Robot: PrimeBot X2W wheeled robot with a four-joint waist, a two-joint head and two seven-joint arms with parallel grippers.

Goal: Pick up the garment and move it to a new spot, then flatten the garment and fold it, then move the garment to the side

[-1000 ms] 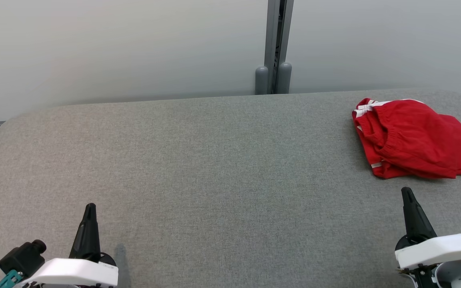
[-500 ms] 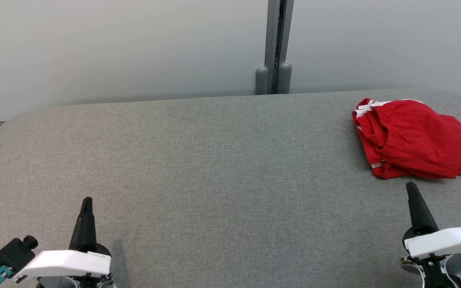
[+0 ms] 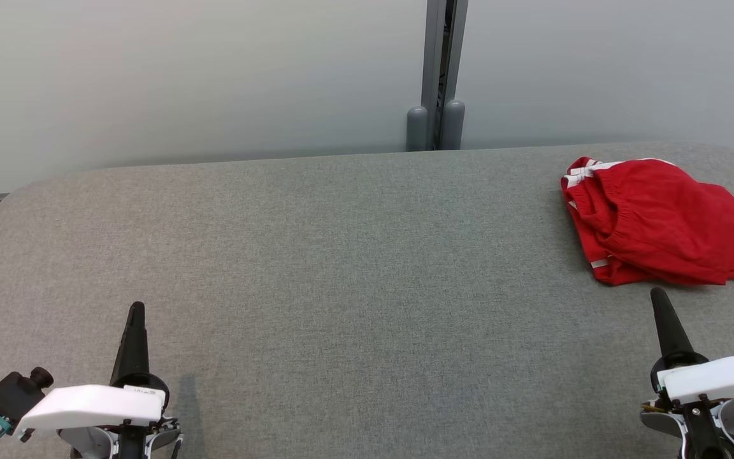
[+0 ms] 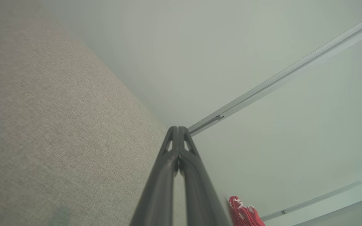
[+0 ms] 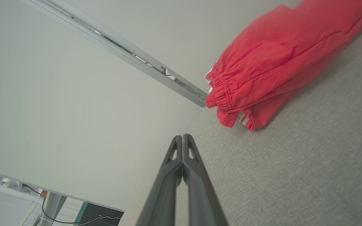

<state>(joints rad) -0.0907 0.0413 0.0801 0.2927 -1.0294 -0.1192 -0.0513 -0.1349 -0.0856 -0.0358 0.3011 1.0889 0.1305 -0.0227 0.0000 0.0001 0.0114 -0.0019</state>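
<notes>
L jaws and R jaws closed, empty; garment lies on table near R jaws.

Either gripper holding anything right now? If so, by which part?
Nothing held: left gripper and right gripper are both shut and empty; the red garment lies apart from them on the table.

A broad desk covered in grey woven fabric, with rounded far corners, stands against a pale, matte wall. A grey metal post splits the wall into two panels. Two rounded grey caps sit at its foot, just behind the desk's far edge. The light is soft and even, and the shadows are faint.
</notes>
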